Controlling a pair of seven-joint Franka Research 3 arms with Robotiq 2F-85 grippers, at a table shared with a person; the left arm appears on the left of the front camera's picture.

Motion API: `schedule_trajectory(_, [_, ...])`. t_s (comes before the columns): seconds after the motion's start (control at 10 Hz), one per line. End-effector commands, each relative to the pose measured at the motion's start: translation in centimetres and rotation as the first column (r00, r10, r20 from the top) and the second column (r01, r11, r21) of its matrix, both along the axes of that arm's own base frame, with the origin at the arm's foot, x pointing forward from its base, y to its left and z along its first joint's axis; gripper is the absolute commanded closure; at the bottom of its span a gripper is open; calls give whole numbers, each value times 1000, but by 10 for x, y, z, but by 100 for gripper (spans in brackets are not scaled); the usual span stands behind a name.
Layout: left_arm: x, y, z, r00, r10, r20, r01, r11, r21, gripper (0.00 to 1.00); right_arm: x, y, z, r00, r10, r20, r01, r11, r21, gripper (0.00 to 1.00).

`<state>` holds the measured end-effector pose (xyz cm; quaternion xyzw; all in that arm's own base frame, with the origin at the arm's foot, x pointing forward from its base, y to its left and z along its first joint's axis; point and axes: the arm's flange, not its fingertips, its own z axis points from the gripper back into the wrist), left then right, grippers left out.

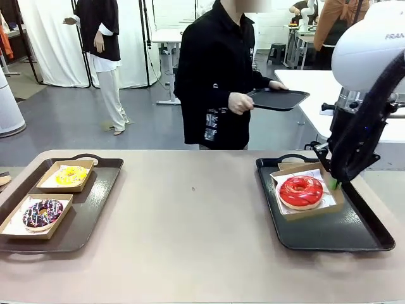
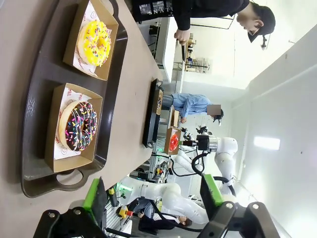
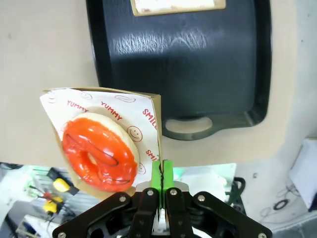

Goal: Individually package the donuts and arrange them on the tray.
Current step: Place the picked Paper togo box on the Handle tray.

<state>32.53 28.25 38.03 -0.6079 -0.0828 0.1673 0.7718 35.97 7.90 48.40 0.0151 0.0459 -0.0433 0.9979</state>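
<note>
Brown cardboard everywhere: counted four shallow paper-lined boxes, all filled, one box [image 1: 290, 166] at the far end of the right black plastic tray [image 1: 335, 231]. Counted four donuts: yellow-iced ring donut [image 1: 71, 175] and sprinkled dark ring donut [image 1: 42, 213], each flat in its own box on the left black plastic tray [image 1: 95, 196]; red-glazed ring donut [image 1: 301, 191] in a box over the right tray; dark chocolate donut, mostly hidden, in the box on the right tray. Counted three trays: two on the beige tabletop [image 1: 190, 221], a third black tray [image 1: 278, 99] in a person's hand [image 1: 240, 102] beyond.

Reaching down steeply from picture right, right claw [image 1: 333, 183] clenched on the right edge of the red donut's cardboard box [image 3: 153, 106], green pads pressed together on the wall. Hanging beside the left tray's handle end, left claw [image 2: 153, 198] released, fingers [image 2: 94, 193] spread wide, grasping nothing.

All four rings lying icing up, holes skyward; round, so no long axis to speak of.
</note>
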Motion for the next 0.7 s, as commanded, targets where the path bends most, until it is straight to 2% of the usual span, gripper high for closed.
schedule_trajectory(0.0, [-1,1,2,1000,3,5,-3,1000,0,0,-27,-22,-7,1000,12,21,-12,1000,5,99])
schedule_trajectory(0.2, [-1,1,2,1000,3,5,-3,1000,0,0,-28,-34,-23,999,-31,31,30,999,43,99])
schedule_trajectory(0.6, [-1,1,2,1000,3,5,-3,1000,0,0,1,-45,-61,998,-32,45,30,999,36,99])
